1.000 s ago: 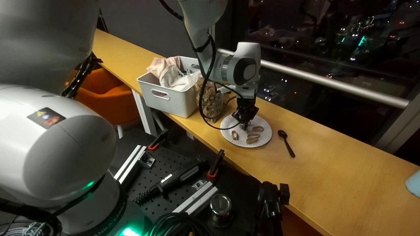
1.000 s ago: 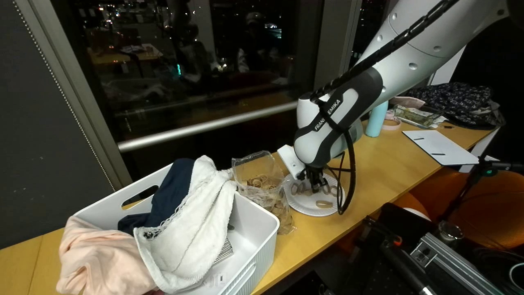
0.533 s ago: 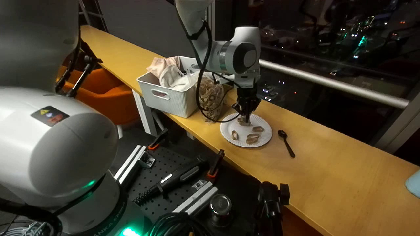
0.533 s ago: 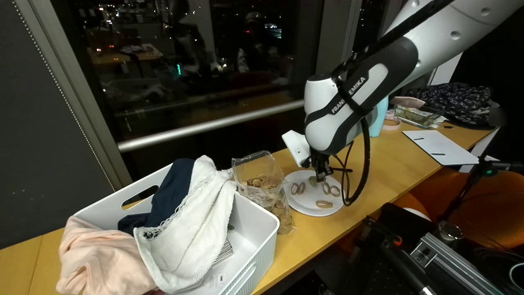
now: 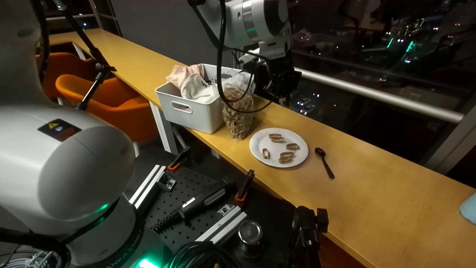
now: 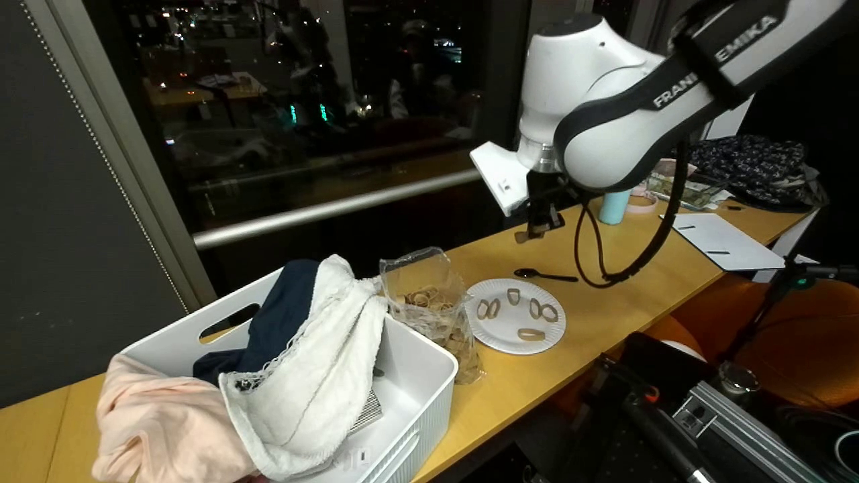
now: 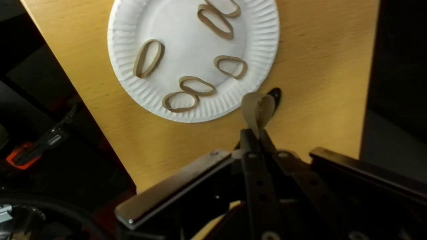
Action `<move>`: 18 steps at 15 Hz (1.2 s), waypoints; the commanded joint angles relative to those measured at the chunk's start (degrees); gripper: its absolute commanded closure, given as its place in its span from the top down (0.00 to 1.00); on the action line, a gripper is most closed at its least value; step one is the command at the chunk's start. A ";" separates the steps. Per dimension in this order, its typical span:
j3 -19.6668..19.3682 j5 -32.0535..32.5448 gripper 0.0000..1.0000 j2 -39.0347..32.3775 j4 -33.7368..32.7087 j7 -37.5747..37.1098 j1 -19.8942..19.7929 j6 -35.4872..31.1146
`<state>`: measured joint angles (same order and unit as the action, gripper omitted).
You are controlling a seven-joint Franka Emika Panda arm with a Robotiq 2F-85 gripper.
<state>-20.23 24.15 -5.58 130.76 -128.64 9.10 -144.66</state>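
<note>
My gripper (image 7: 255,134) is shut on a tan rubber band (image 7: 249,106), whose loop sticks out past the fingertips. The gripper also shows in both exterior views (image 5: 284,98) (image 6: 539,231), raised well above the table. The held band shows as a small tan piece (image 6: 521,237) at the fingertips. Below is a white paper plate (image 5: 276,149), also seen in the wrist view (image 7: 186,50), with several tan rubber bands lying apart or in pairs on it. One lone band (image 7: 138,63) lies near the rim. A black spoon (image 5: 324,163) lies beside the plate, partly hidden in the wrist view.
A clear bag of rubber bands (image 5: 238,121) stands beside the plate. A white basket (image 5: 193,117) with cloths stands past it. A window rail (image 5: 357,91) runs behind the table. A blue bottle (image 6: 613,209) and a whiteboard (image 6: 728,243) are farther along. The arm's cable hangs in loops.
My gripper has risen from down at the plate to well above it, carrying the rubber band. The plate, its bands and the spoon, previously partly covered by the arm, now show more fully.
</note>
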 commanded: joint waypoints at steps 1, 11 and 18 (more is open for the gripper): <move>7.15 9.99 0.01 10.32 1.99 -4.96 -2.64 3.69; 22.36 10.56 0.01 6.60 -2.97 -0.24 -4.92 0.52; 23.73 11.01 0.01 -0.07 -6.36 6.78 -2.37 -3.25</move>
<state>2.71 35.68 -3.96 125.93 -126.05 6.16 -146.35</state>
